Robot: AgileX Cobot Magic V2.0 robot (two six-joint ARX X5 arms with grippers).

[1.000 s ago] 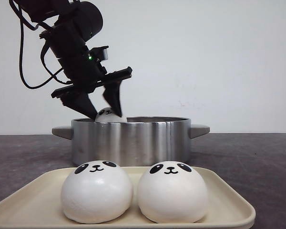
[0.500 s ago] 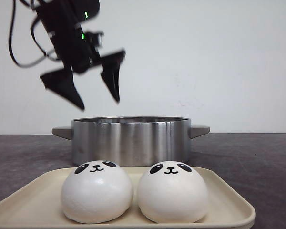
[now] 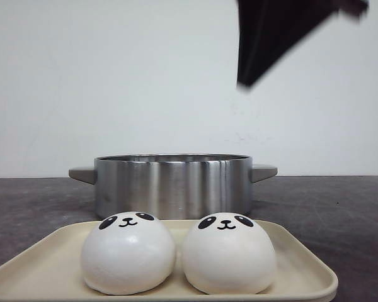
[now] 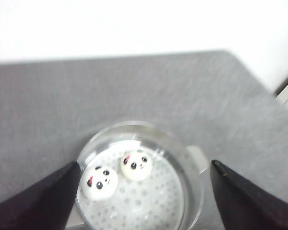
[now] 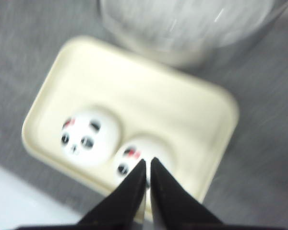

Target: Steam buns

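Grey table (image 3: 340, 207), white wall behind. Two buns (image 4: 117, 173) lie inside the steel pot (image 3: 172, 184); two buns (image 3: 176, 251) sit on the cream tray (image 3: 44, 264). Left gripper (image 4: 144, 201) spread, empty; right gripper (image 5: 147, 175) pressed together, empty.

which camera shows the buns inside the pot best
The left wrist view: it looks down into the pot and shows both buns on its perforated floor. The front view shows only the pot's wall; the right wrist view, its blurred edge.
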